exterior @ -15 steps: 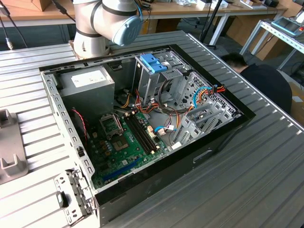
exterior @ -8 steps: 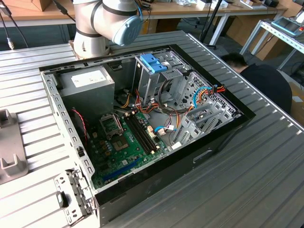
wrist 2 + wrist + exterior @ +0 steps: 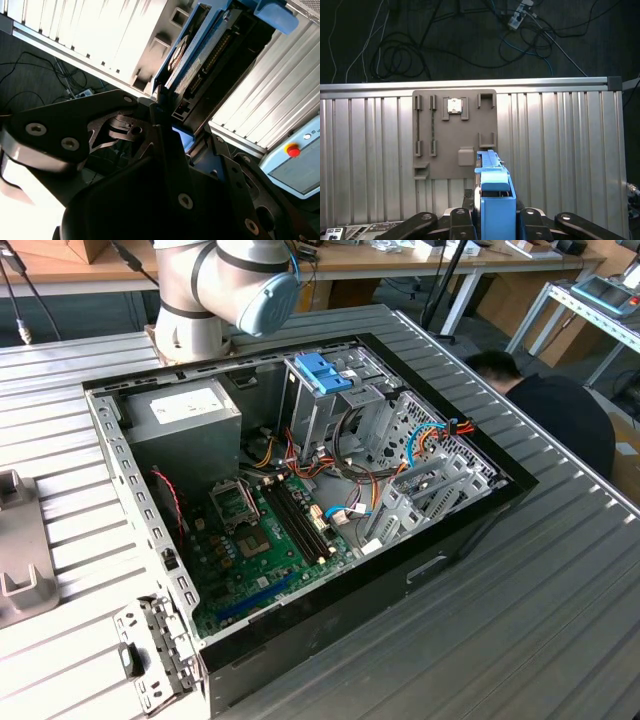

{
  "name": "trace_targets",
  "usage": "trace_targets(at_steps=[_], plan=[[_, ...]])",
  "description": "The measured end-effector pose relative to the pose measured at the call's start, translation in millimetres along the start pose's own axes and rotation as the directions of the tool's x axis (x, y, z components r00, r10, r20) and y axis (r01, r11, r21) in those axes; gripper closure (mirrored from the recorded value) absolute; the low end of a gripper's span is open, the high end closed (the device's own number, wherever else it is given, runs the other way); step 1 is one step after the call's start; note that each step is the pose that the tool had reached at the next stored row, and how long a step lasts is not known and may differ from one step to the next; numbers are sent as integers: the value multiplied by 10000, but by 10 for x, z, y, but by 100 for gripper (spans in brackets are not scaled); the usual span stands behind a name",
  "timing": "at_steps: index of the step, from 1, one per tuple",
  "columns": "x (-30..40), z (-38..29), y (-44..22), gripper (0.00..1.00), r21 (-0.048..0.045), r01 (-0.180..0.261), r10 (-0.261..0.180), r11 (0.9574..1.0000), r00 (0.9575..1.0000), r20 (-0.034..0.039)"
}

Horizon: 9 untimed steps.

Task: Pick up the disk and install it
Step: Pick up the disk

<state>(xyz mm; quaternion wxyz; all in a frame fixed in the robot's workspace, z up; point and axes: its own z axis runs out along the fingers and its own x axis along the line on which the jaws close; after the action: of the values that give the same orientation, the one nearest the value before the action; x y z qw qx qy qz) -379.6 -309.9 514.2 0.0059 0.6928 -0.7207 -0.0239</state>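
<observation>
Disk (image 3: 495, 192) is in the claw (image 3: 495, 220), held on edge. The blue carrier faces the first wrist view. In the second wrist view its grey metal face and connector side show, running away from the fingers (image 3: 150, 102). Claw is clenched on the disk, one black finger on either flat side.

Disk hangs over the grey holder plate (image 3: 452, 135), which lies on the ribbed bench (image 3: 560, 150) right at a bench edge. Past that edge is dark floor with loose cables (image 3: 395, 55). Can't tell whether the disk's far end is clear of the plate's slots or touching them.

Open computer case (image 3: 330, 610) lies mid-bench in the exterior view, lid off, motherboard up. Metal drive cage (image 3: 330, 410) stands inside on the side toward the arm base (image 3: 230, 285), with a blue latch (image 3: 322, 372) on top. Plenty of coloured wires run around the cage.

A person (image 3: 560, 410) in dark clothes is low beside the bench edge on the exterior view's right.

Step, as I judge it: pick-up, grasp made, install not yet done, since the disk is at the holder plate and not at the case.

Installing calls for keeping the grip firm and squaring the carrier with the cage opening. The disk also has to stay off the wires and the case wall. Main risk looks like a tilted carrier jamming in the cage.
</observation>
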Motion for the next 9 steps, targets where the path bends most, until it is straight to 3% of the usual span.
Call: trace_targets(at_steps=[9], plan=[[-2, -3, -56, 63, -1, 0, 0, 10000, 10000, 0]])
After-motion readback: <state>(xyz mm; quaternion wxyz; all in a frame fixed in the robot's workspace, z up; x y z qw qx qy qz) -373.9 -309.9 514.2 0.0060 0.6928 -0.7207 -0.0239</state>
